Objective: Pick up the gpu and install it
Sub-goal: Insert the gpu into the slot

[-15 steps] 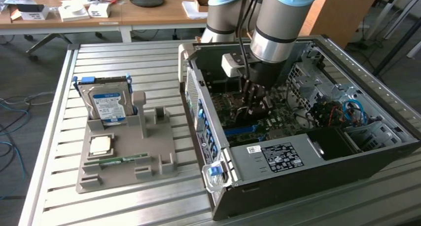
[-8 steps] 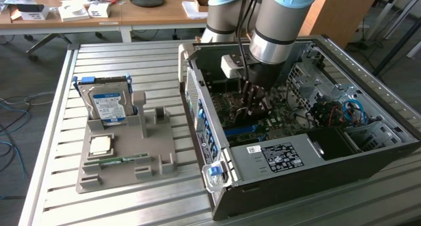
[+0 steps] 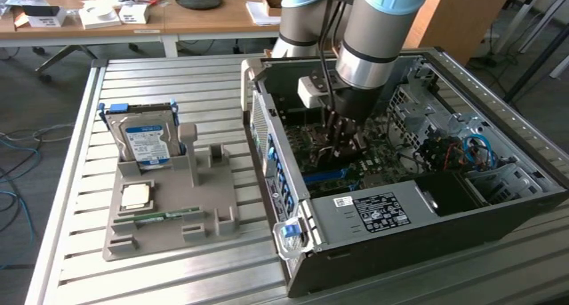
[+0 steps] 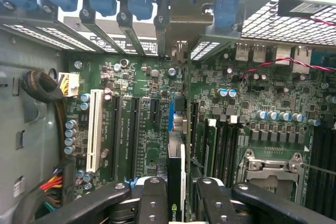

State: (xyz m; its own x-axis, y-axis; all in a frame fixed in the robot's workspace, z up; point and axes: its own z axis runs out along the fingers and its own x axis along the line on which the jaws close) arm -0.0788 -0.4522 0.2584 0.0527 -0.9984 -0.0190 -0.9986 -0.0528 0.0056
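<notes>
- Exterior view: the arm (image 3: 378, 38) reaches down into the open computer case (image 3: 444, 242), which lies on its side on the slatted table (image 3: 84, 152). The gripper (image 3: 342, 145) is deep inside, near the case's middle.
- At 9 o'clock from the case sits a grey holder (image 3: 213, 205). A hard drive (image 3: 146, 142) stands at its 12 o'clock end, with a CPU (image 3: 135, 196) and a memory stick (image 3: 164, 216) toward 6 o'clock.
- Wrist view: the gpu (image 4: 176, 166) stands on edge between the fingers (image 4: 152, 198). The jaws of the gripper (image 4: 181, 182) are mostly closed, clamped on the card's two faces.
- The card lines up with the blue slot (image 4: 171, 114) on the motherboard (image 4: 142, 82). Whether it is seated cannot be told.
</notes>
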